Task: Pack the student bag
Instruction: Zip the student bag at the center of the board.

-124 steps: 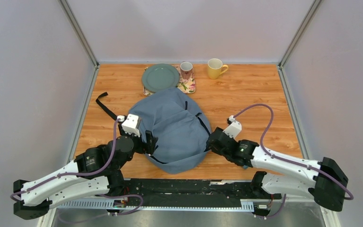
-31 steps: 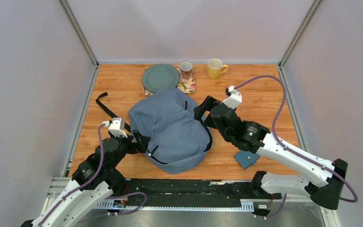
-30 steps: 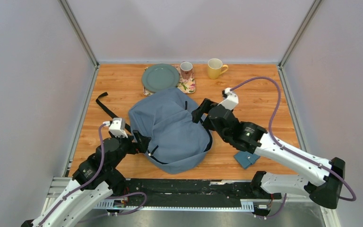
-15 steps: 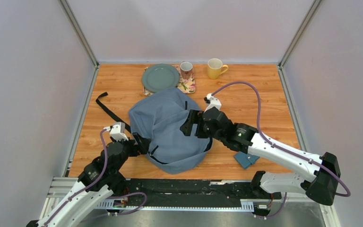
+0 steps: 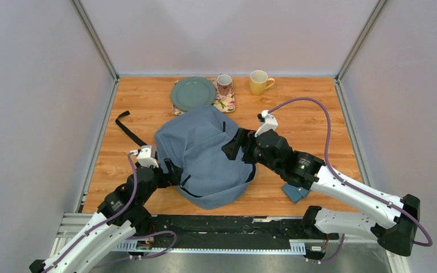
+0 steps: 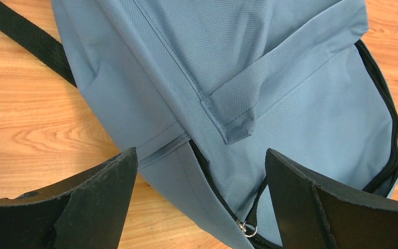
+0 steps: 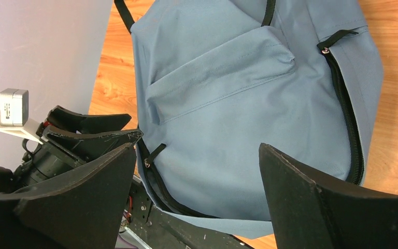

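1. The right gripper (image 5: 233, 147) had earlier sat low at the near right edge of the large, soft grey-blue fabric student bag (image 5: 205, 165). It had since lifted, swung round the bag's far right side and come in over its right flank. Its jaws had spread a lot more and stood wide, holding nothing.
2. That sweep uncovered a small flat blue pouch (image 5: 296, 191) lying just right of the bag's near right corner.
3. The left gripper (image 6: 199, 155) had drawn back slightly at the bag's near left edge. Its jaws were fully wide and empty, bracketing the black zip and its small metal puller (image 6: 247, 227).
4. Nothing looked packed yet. Both arms seemed to be lining up to open the bag, with the pouch a likely first item.
5. The bag lay flat on the wooden table (image 5: 307, 114) between the two grippers. Its cloth was a fine, limp, creased weave with a stitched pocket flap. A black webbing strap (image 5: 126, 128) trailed from its far left. It would probably bunch rather than hold its shape.
6. Just beyond the bag's far edge sat a round sage-green plate (image 5: 193, 92) on a floral tray (image 5: 227, 104). A small patterned mug (image 5: 224, 83) and a glossy yellow mug (image 5: 258, 81) stood there too.
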